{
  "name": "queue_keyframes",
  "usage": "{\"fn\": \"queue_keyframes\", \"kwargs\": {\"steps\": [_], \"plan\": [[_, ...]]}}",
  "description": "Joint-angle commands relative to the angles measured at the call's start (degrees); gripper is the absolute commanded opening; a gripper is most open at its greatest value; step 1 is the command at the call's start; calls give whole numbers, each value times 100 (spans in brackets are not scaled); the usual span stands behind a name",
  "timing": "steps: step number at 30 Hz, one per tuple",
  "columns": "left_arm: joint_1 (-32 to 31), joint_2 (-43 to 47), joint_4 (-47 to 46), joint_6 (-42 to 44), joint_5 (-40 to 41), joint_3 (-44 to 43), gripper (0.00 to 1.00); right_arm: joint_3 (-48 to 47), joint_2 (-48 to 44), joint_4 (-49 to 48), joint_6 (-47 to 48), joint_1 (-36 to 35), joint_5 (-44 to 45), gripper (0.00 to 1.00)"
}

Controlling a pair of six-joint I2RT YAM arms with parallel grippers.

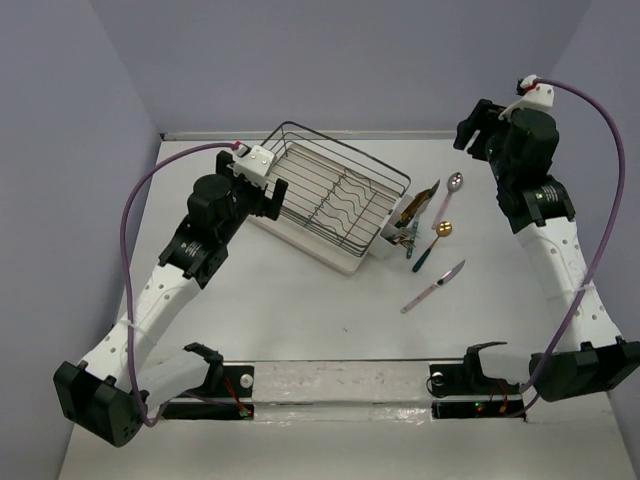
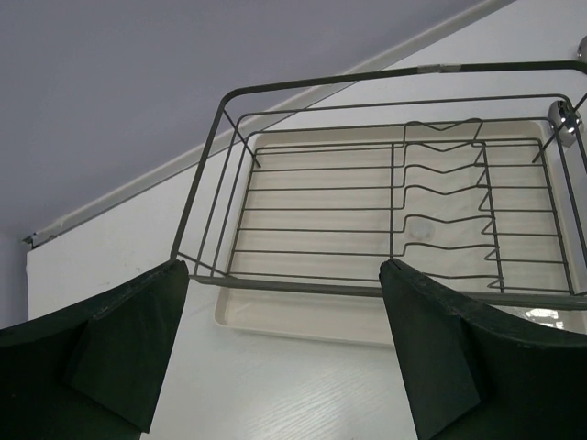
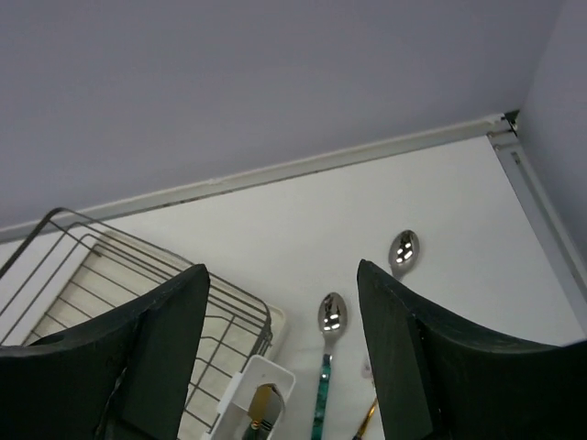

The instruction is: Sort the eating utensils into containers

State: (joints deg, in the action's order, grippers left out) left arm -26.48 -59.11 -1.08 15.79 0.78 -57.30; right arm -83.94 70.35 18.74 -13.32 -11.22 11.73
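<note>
Lavender walls enclose a white table (image 1: 300,320). Several utensils (image 1: 420,205) stand in the white holder (image 1: 385,240) at the rack's (image 1: 330,195) right end. A silver spoon (image 1: 455,182), a gold-bowled spoon (image 1: 445,229) and a pink knife (image 1: 435,285) lie toward the right edge, unsorted. The left gripper (image 2: 284,270) and right gripper (image 3: 282,270) gape, empty.

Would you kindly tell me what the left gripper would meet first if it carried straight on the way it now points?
That can't be told for sure: the wire dish rack's near rail shows across the gap between the fingers of the open left gripper, but depth is unclear, so it might meet the rack or pass above it toward the back wall.
</note>
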Motion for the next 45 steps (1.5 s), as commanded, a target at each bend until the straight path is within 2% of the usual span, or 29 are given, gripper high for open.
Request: {"fn": "queue_keyframes", "kwargs": {"steps": [1, 5, 8, 14, 19, 22, 25, 28, 30, 34, 45], "plan": [[73, 259, -340, -50, 133, 140, 99, 53, 146, 552, -345, 506, -266, 72], [117, 304, -357, -111, 142, 271, 99, 185, 566, 700, -855, 1682, -1407, 68], [152, 356, -384, -173, 107, 316, 99, 246, 892, 990, -804, 1746, -1235, 65], [345, 479, -358, -296, 81, 439, 99, 922, 1288, 1166, -926, 1746, -1366, 64], [468, 558, -366, -480, 116, 649, 99, 2038, 957, 1369, -1953, 1746, -1287, 63], [530, 620, -437, -524, 98, 843, 99, 2583, 534, 1553, -2462, 1501, -527, 61], [556, 655, -516, -489, 142, 975, 99, 3102, 85, 1763, -2937, 1010, -390, 61], [556, 664, -674, -419, 142, 1054, 99, 3200, 163, 2299, -3334, 149, -101, 60], [556, 717, -788, -402, 168, 1133, 99, 3270, 330, 2388, -3588, -194, -257, 60], [556, 787, -727, -340, 282, 1230, 99, 3375, 471, 2546, -3695, -196, -162, 63], [556, 532, -885, -199, 529, 1414, 99, 3859, 1157, 2240, -3510, -196, -795, 63]]}}
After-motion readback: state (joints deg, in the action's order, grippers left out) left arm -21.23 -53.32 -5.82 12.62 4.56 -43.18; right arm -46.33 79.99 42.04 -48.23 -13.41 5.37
